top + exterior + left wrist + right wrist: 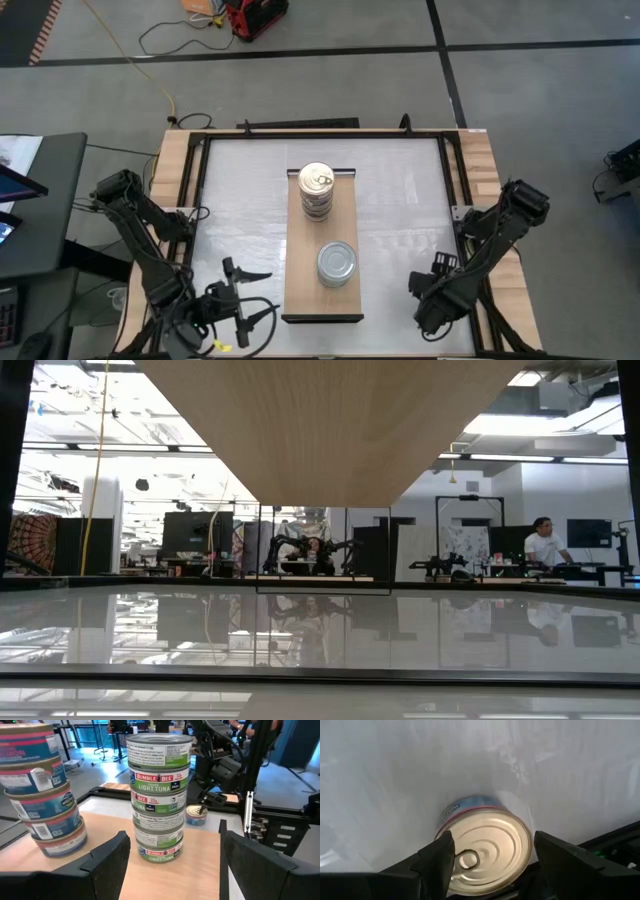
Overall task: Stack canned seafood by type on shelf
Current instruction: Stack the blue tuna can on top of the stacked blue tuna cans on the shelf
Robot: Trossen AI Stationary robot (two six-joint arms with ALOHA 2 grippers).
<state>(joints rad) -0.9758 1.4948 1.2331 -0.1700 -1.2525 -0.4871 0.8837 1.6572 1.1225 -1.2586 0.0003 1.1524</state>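
Above a tin (482,851), right gripper (492,855), jaws apart.

Light matt wood on the shelf (302,290), dark metal trim at its ends. Glossy paper labels around the tuna tins (158,800). Shiny ribbed gold metal on the pull-tab lid (490,851). Glossy white tabletop (400,200).

two upright can stacks (318,192) (337,265) on the wood shelf (300,290); one tin (487,850) alongside.
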